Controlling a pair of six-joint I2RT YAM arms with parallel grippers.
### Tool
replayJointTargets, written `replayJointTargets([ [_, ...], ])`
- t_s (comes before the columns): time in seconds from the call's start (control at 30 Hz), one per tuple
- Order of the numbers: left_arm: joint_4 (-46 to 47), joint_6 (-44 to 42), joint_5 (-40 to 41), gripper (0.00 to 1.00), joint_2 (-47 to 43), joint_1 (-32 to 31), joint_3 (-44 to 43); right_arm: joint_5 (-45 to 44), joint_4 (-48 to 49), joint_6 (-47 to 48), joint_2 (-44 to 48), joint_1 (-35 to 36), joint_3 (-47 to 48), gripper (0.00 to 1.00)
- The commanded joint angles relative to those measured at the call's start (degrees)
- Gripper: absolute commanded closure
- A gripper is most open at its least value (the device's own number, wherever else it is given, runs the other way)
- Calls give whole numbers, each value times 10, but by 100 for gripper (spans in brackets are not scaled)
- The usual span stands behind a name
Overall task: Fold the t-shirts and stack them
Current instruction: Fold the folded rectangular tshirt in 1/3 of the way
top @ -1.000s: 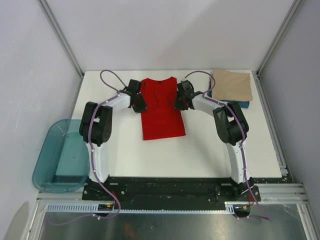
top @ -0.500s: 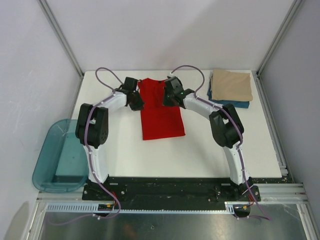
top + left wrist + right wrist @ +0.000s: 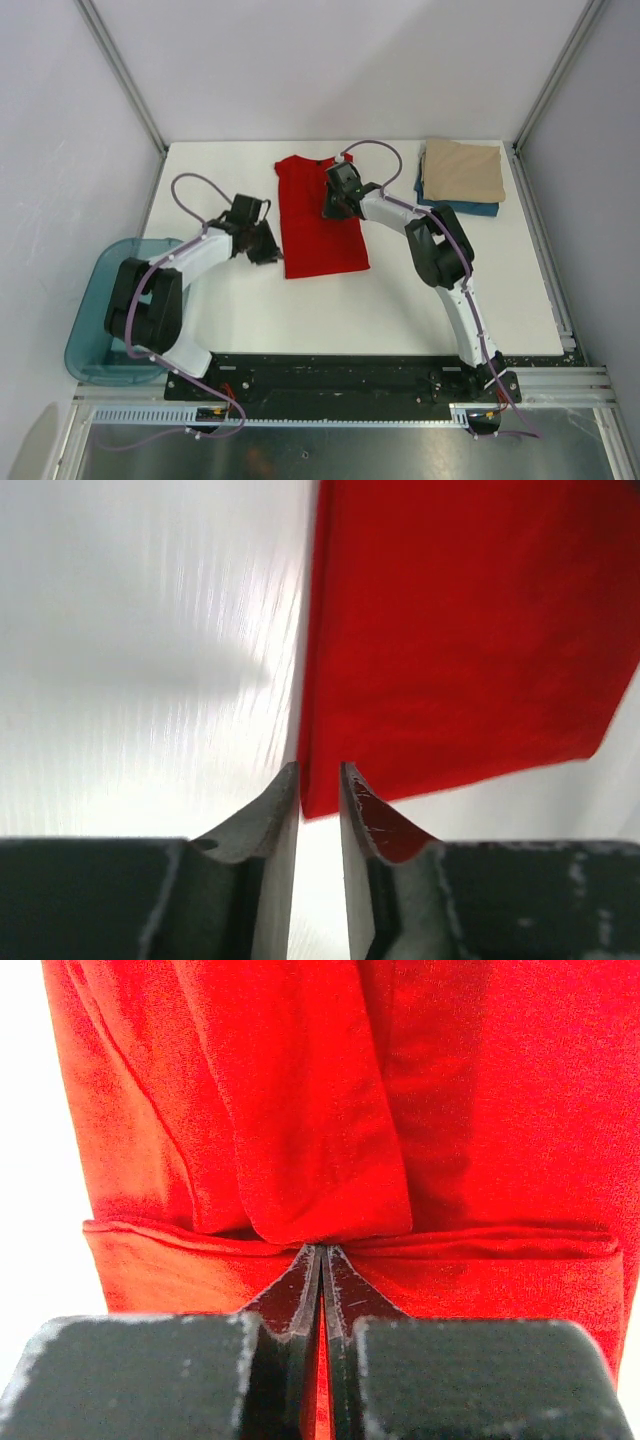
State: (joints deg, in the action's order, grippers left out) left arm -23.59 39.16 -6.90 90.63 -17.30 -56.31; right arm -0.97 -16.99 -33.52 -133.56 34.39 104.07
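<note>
Red t-shirt [image 3: 320, 238], fold pinched by right hand [image 3: 322, 1252], corner at left hand [image 3: 320, 782]

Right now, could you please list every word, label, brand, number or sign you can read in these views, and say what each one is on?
None. No readable text, label or number shows on the red t-shirt, the tan t-shirt, the dark blue t-shirt under it, or the teal tub.

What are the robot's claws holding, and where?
The right claw pinches the red shirt by its folded-over flap. The left claw holds nothing, open at the shirt's bottom corner.
</note>
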Motion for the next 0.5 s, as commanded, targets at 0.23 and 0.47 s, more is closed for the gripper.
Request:
replayJointTargets([
  [0.23, 81, 46, -67, 69, -56, -24, 131, -11, -56, -24, 70, 8, 35, 92],
  [0.47, 108, 61, -82, 69, -60, -27, 146, -11, -82, -38, 153, -11, -44, 89],
])
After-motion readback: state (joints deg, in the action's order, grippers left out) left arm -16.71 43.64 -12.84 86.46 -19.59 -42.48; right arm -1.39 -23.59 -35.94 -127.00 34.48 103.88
